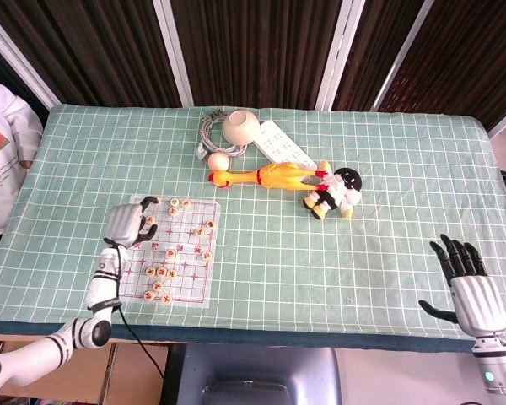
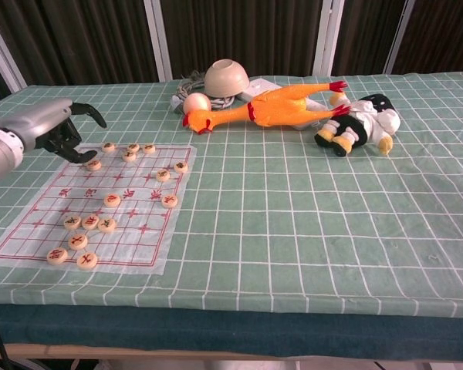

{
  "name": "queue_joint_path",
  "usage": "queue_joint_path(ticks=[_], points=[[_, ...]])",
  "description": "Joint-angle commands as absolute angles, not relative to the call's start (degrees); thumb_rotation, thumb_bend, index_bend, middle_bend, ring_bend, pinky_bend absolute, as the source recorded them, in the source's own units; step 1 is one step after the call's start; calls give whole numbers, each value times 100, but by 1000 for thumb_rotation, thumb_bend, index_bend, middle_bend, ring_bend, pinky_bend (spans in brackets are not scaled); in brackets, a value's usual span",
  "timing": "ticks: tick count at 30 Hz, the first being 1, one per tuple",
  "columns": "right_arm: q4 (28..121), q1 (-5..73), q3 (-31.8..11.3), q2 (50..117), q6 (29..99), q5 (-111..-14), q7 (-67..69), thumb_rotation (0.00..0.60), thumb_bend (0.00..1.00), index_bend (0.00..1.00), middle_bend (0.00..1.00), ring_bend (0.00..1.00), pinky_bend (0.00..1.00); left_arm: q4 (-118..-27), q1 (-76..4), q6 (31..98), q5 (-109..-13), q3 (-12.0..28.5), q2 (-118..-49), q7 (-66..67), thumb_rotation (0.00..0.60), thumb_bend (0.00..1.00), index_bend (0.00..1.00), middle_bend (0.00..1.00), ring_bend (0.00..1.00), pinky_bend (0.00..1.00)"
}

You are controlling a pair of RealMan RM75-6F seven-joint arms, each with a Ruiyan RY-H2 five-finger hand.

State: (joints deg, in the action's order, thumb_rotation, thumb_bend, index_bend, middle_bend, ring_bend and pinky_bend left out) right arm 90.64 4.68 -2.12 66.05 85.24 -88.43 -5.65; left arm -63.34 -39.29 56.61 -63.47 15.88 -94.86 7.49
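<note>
While my left hand (image 2: 52,132) hovers with fingers loosely curled, holding nothing, over the board's (image 2: 92,208) far left corner, a piece (image 2: 94,164) lies just below it; my right hand (image 1: 471,285) rests spread, well apart.

The left hand (image 2: 52,131) has a silver-grey metallic shell over its back, with black fingers (image 2: 92,115) running out from it. Behind the hand comes a white, rounded forearm made of segments with dark seams between them, and a thin black cable runs alongside it down to a ball-shaped white joint. The right hand (image 1: 472,287) has a ribbed, pale silver-grey back, black fingers and a black thumb. Below it sits a white cylindrical wrist carrying a small lit green-blue dot.
</note>
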Motion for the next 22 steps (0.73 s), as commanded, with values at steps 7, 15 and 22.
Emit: queue_joint_path(ticks=[7,15,22], points=[[9316,447,-96,6534,8335,-8768,-1047,600,115,0,0,0,0,-8923,-798,9712,-9258,-523,-6881,-201,600,353,53,82,30,177],[9362,408,-35,6598,8388,-8872,-1270,600,115,0,0,0,0,-8845,-713,9279,-9167,-612,-6705,-171,600,374,1,47,10,127],[9347,395,-56,6600,8393,-8836,-1265,600,115,0,0,0,0,-8967,-732,9061,-9133,-517,-6639,-112,600,372,0,38,10,128]])
